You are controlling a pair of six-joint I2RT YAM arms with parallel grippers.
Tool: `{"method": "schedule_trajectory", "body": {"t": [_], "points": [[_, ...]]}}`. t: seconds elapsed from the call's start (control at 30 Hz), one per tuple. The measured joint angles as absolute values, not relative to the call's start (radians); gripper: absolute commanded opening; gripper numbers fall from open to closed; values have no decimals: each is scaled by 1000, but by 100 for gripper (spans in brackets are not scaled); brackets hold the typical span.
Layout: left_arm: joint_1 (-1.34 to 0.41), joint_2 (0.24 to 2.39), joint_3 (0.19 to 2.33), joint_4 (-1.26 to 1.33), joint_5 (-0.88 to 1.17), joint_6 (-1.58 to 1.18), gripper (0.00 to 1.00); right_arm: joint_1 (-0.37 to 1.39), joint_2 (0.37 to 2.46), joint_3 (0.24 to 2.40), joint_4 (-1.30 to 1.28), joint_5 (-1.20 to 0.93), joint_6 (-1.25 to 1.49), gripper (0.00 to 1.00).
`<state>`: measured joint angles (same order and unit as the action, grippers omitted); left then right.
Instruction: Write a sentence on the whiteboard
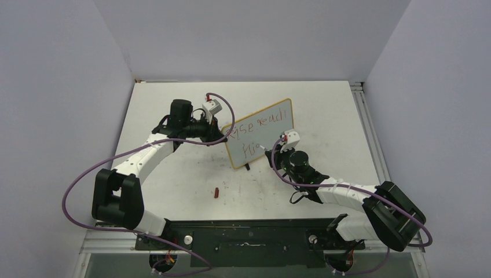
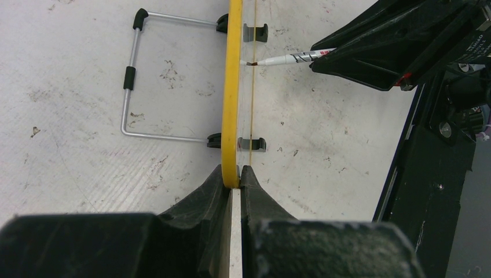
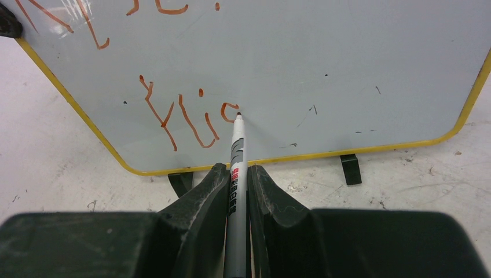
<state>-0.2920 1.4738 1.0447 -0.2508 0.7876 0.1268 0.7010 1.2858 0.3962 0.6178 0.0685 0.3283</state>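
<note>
Right gripper (image 3: 236, 174) clamped on grey marker (image 3: 237, 142), tip touching whiteboard (image 3: 347, 69) beside the last lower-line letter. Left gripper (image 2: 232, 175) pinched the yellow frame's edge. Board stood mid-table (image 1: 324, 116) on black feet, wire stand (image 2: 130, 87) behind. Sentence (image 3: 165, 121) red-brown, thin, uneven: upper line two words, lower line four letters.

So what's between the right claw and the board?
A marker, gripped by the right claw, its tip on the board by the red letters. The right wrist view shows it.
</note>
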Motion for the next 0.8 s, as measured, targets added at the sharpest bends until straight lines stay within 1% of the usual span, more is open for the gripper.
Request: {"method": "schedule_trajectory", "body": {"t": [0.47,0.8], "points": [[-292,1474,1044,-251,788,127,0,701,1286,398,616,72,329,5],[-293,1474,1044,-251,789,127,0,701,1330,345,635,75,353,5]]}}
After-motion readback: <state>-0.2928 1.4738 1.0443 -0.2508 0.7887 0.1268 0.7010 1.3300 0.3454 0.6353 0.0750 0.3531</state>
